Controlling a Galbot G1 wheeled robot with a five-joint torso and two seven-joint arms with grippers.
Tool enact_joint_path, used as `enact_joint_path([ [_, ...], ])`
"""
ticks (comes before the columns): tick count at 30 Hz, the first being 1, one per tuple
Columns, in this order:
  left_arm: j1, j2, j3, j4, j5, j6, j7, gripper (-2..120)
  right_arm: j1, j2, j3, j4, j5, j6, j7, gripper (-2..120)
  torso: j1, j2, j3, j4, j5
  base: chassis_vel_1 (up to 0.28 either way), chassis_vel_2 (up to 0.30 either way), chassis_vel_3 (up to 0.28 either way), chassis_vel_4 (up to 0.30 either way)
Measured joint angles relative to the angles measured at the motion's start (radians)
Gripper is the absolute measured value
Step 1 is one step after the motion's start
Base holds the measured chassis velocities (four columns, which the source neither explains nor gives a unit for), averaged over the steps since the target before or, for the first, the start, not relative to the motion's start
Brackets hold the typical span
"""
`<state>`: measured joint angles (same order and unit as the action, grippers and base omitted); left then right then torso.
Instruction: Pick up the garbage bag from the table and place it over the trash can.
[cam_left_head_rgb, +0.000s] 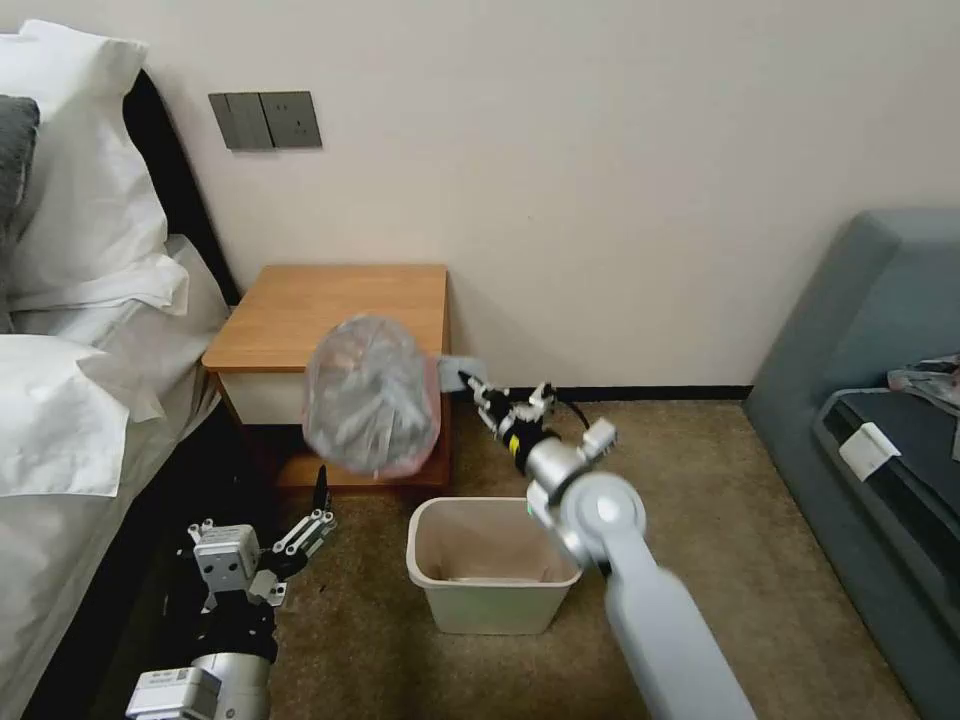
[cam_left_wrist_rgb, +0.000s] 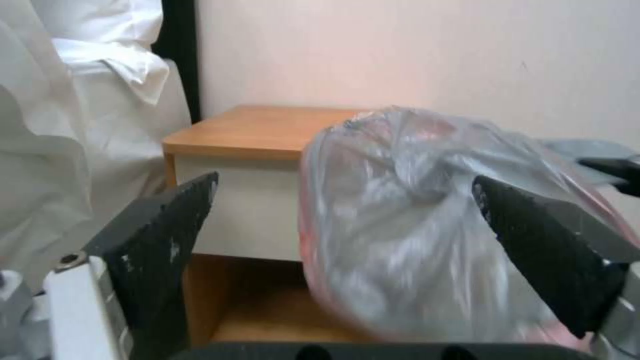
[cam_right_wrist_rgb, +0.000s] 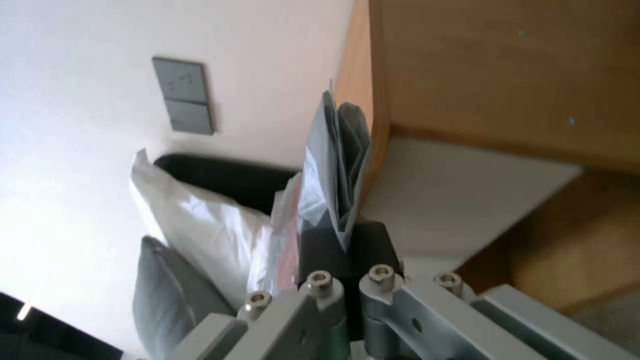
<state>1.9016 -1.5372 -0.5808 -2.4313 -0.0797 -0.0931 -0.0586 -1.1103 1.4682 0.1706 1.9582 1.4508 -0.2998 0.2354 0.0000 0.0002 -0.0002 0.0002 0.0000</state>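
Observation:
The garbage bag (cam_left_head_rgb: 372, 397) hangs puffed out in the air, in front of the table (cam_left_head_rgb: 330, 310) and above the trash can (cam_left_head_rgb: 490, 563). My right gripper (cam_left_head_rgb: 470, 383) is shut on the bag's grey edge (cam_right_wrist_rgb: 333, 165), just off the table's right front corner. The bag (cam_left_wrist_rgb: 427, 225) shows a pinkish-red tint along its rim. My left gripper (cam_left_head_rgb: 322, 505) is open, held up in the air left of the trash can, at about the bag's height. Its dark fingers (cam_left_wrist_rgb: 167, 230) stand wide apart with the bag hanging beyond them.
A bed with white pillows (cam_left_head_rgb: 80, 300) lies at the left beside the table. A grey sofa (cam_left_head_rgb: 880, 400) stands at the right. Brown carpet (cam_left_head_rgb: 700, 470) spreads around the trash can. Grey wall switches (cam_left_head_rgb: 265, 120) sit above the table.

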Motion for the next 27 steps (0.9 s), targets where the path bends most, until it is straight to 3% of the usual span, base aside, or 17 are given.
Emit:
enact_joint_path([
  [5, 0.000, 0.009, -0.001, -0.003, 0.003, -0.012, -0.001, 100, -0.197, -0.026, -0.023, 0.112, -0.088, 0.002, -0.002, 0, 0.000, 0.000, 0.000, -0.0003, 0.0001, 0.000, 0.000, 0.000, 0.000],
  [9, -0.004, 0.016, -0.002, -0.003, 0.002, -0.024, -0.005, 100, -0.262, -0.041, -0.024, 0.133, -0.146, 0.011, -0.002, 0, 0.000, 0.000, 0.000, -0.0002, 0.0001, 0.000, 0.000, 0.000, 0.000],
  [22, -0.015, 0.037, -0.001, 0.006, -0.012, -0.031, -0.006, 100, -0.347, -0.093, -0.018, 0.168, -0.262, 0.020, 0.010, 0, 0.000, 0.000, 0.000, -0.0002, 0.0001, 0.000, 0.000, 0.000, 0.000],
  [27, -0.018, 0.042, -0.001, 0.016, -0.016, -0.032, -0.006, 100, -0.356, -0.139, 0.000, 0.175, -0.265, -0.017, 0.033, -2, 0.000, 0.000, 0.000, -0.0002, 0.0001, 0.000, 0.000, 0.000, 0.000],
])
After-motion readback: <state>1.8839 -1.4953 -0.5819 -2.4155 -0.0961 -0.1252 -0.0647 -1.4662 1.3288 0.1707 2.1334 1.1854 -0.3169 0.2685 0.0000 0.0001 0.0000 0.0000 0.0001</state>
